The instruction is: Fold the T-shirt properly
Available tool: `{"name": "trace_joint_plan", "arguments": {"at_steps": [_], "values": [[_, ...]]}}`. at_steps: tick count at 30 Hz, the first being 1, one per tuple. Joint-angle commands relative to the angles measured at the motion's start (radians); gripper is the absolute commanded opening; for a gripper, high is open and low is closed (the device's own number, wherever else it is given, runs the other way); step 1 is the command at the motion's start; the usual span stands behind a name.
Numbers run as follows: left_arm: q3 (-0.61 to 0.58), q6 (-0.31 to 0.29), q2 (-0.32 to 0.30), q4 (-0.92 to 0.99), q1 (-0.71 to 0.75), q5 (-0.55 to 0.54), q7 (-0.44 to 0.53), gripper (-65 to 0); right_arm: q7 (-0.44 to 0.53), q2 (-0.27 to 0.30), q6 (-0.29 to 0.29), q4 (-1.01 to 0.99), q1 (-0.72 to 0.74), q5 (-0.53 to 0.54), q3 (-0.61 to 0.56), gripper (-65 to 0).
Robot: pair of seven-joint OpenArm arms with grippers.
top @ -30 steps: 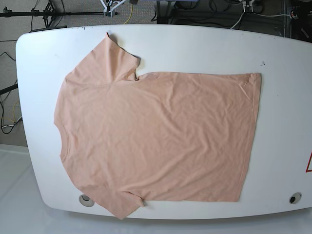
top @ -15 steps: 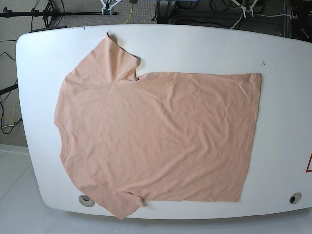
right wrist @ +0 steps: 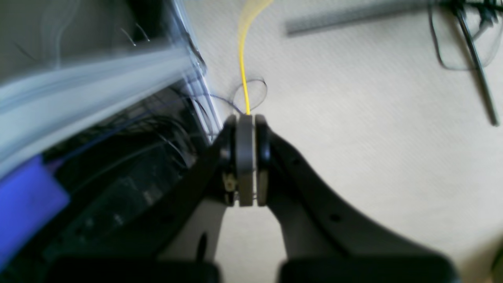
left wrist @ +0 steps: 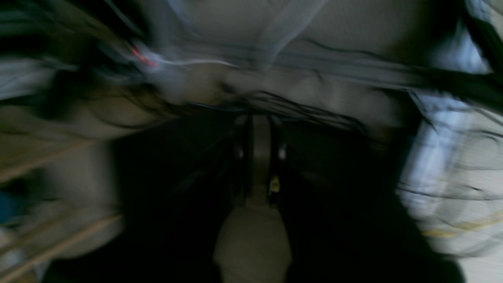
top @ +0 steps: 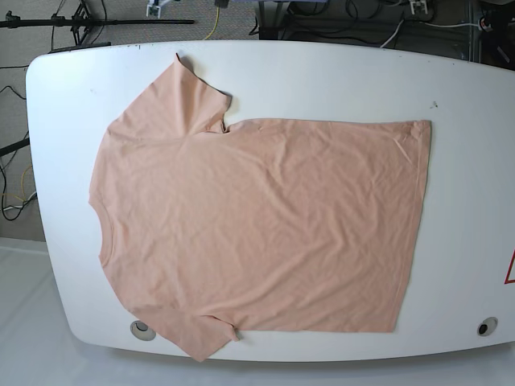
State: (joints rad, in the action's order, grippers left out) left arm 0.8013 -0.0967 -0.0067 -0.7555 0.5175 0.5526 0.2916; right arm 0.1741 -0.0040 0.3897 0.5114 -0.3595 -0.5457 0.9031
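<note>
So, the white desk (top: 467,177) carries the peach T-shirt (top: 257,225) spread flat, collar toward the base view's left. The right gripper (right wrist: 246,157) is pressed together over carpet; the blurred left gripper (left wrist: 259,157) looks pressed together too.

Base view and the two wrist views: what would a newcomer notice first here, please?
First comes the peach T-shirt, spread flat and unfolded over most of the white table, neck toward the base view's left. Next, the right gripper has its jaws pressed together over the pale floor, near a yellow cable. The left wrist view is dark and blurred.
</note>
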Motion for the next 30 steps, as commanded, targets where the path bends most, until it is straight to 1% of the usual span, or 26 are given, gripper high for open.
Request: {"name": "trace_joint_plan", "arguments": {"at_steps": [1, 3, 5, 7, 13, 15, 17, 21, 23, 25, 27, 30], "values": [[-0.013, 0.01, -0.019, -0.115, 0.061, -0.03, 0.012, -65.0, -0.006, 0.003, 0.051, 0.099, -0.07, 0.049, 0.005, -65.0], [-0.028, 0.01, -0.018, -0.185, 0.097, -0.043, 0.006, -65.0, -0.006, 0.001, 0.076, 0.162, -0.107, 0.076, 0.002, -65.0], [-0.046, 0.012, -0.017, -0.245, 0.131, -0.055, 0.001, -65.0, -0.008, -0.001, 0.083, 0.217, -0.138, 0.094, -0.003, -65.0], [-0.061, 0.015, -0.014, -0.329, 0.173, -0.073, -0.006, -65.0, -0.012, -0.007, 0.066, 0.278, -0.169, 0.118, -0.013, -65.0], [-0.088, 0.002, -0.017, -0.433, 0.231, -0.111, -0.027, -63.6, -0.025, -0.01, 0.049, 0.408, -0.242, 0.168, -0.026, -65.0], [-0.092, -0.021, -0.021, -0.454, 0.243, -0.12, -0.029, -63.2, -0.032, -0.009, 0.047, 0.455, -0.264, 0.189, -0.03, -65.0], [-0.108, -0.142, -0.037, -0.488, 0.277, -0.135, -0.034, -62.3, -0.06, -0.017, 0.053, 0.566, -0.324, 0.236, -0.046, -65.0], [-0.106, -0.272, -0.047, -0.526, 0.299, -0.153, -0.038, -62.5, -0.077, -0.016, 0.057, 0.648, -0.369, 0.288, -0.06, -65.0], [-0.106, -0.304, -0.052, -0.548, 0.31, -0.164, -0.039, -62.4, -0.084, -0.015, 0.058, 0.681, -0.389, 0.314, -0.065, -65.0], [-0.106, -0.319, -0.055, -0.573, 0.326, -0.176, -0.038, -62.5, -0.093, -0.015, 0.06, 0.715, -0.408, 0.339, -0.07, -65.0], [-0.108, -0.309, -0.071, -0.65, 0.36, -0.203, -0.056, -61.8, -0.108, -0.014, 0.066, 0.789, -0.441, 0.391, -0.058, -65.0], [-0.109, -0.286, -0.074, -0.708, 0.389, -0.227, -0.067, -61.8, -0.121, -0.014, 0.068, 0.839, -0.464, 0.44, -0.058, -65.0]]}}
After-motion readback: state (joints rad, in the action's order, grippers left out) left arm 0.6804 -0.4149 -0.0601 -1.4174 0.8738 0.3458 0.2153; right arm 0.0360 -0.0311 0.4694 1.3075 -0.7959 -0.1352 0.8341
